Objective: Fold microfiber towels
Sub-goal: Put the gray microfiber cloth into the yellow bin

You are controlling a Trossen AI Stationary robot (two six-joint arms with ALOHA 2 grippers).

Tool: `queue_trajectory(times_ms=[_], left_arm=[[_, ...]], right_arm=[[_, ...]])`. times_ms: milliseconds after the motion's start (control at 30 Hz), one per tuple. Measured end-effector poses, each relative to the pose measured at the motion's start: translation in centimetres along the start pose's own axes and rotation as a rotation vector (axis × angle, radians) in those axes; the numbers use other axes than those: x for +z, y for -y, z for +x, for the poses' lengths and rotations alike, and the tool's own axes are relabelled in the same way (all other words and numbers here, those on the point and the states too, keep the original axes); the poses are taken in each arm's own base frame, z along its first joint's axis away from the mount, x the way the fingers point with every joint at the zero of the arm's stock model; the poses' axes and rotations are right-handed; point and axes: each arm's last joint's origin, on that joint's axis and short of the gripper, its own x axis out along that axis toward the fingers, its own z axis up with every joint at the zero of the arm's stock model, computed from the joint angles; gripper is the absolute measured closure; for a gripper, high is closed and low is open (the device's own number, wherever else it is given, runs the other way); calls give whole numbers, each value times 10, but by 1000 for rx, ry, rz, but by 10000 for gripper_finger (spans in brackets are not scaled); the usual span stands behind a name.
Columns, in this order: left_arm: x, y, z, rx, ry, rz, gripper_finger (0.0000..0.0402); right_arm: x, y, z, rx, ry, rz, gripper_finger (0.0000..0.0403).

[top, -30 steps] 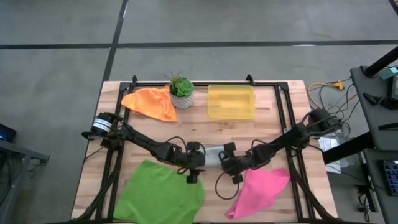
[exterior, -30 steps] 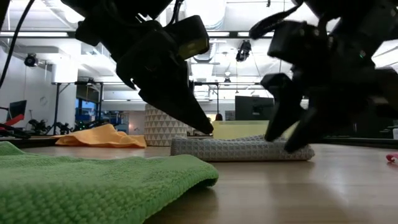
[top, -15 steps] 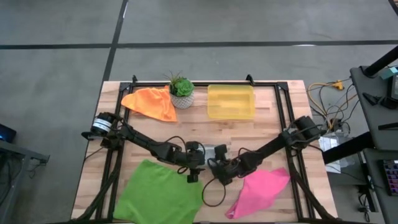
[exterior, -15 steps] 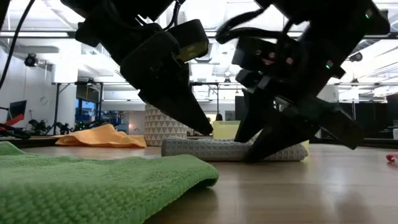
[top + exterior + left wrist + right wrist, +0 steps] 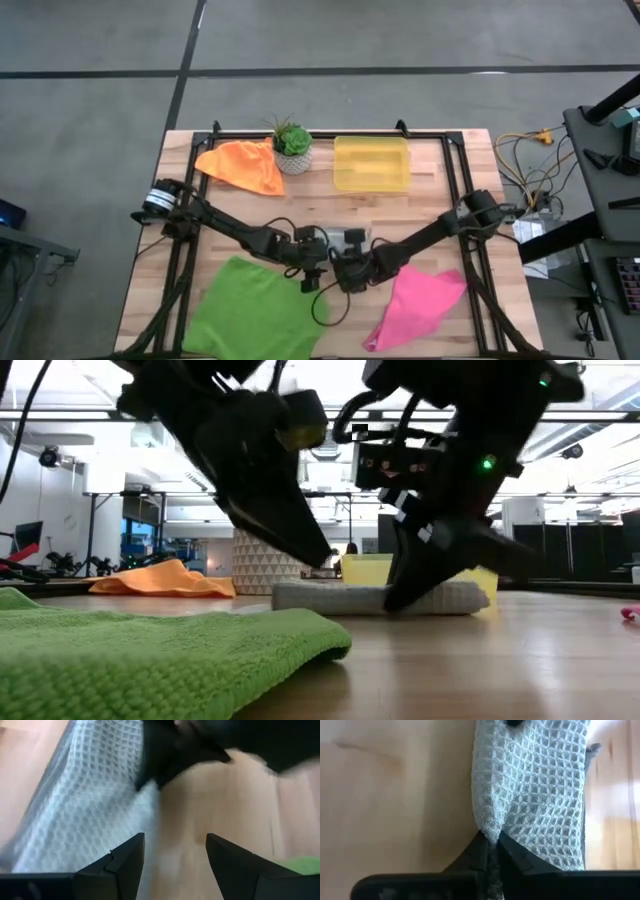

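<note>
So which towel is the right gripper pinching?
The grey towel at mid-table: the right gripper is shut on its edge. The orange, green and pink ones lie untouched.

There are four towels: one orange (image 5: 243, 166), one grey (image 5: 532, 790), one green (image 5: 255, 318), one pink (image 5: 420, 305); one yellow bin (image 5: 371, 164); one potted plant (image 5: 292, 146).

The two claws crowd the table's middle: the right claw (image 5: 490, 851) is pinched on the edge of the grey towel (image 5: 535, 785), and the left claw (image 5: 175, 865), fingers apart, sits just beside it, so hardly any gap seems to remain between them. Behind them a strip of bare wood runs to the potted plant (image 5: 292, 146), orange towel (image 5: 245, 166) and yellow bin (image 5: 371, 163). The green towel (image 5: 255, 315) and pink towel (image 5: 420, 302) lie close in front, with bare table (image 5: 345, 325) between.
</note>
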Motion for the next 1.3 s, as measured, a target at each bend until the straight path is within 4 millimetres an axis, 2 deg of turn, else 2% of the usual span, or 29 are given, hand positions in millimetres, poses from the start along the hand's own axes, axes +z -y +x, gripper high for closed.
queue_trajectory(times_ms=[100,367,533,700,867,1033,1167,1300], left_arm=[[5,-1,-16,3,-6,2,203],[24,-5,-70,-31,85,-8,203],[33,-7,-95,-43,162,-22,203],[36,-8,-106,-53,195,-9,203],[34,-5,-109,-62,190,-4,203],[31,2,-110,-81,185,12,203],[29,5,-110,-85,177,19,203],[25,2,-109,-49,142,26,203]], right_arm=[[2,17,-15,68,-2,83,390],[0,74,-50,387,32,322,393],[-10,110,-68,449,114,489,393],[-18,143,-83,454,302,701,393],[-33,167,-84,445,468,885,394],[-49,182,-74,416,514,1023,394],[-55,191,-67,383,510,1056,394],[-60,208,-60,336,566,1092,394]])
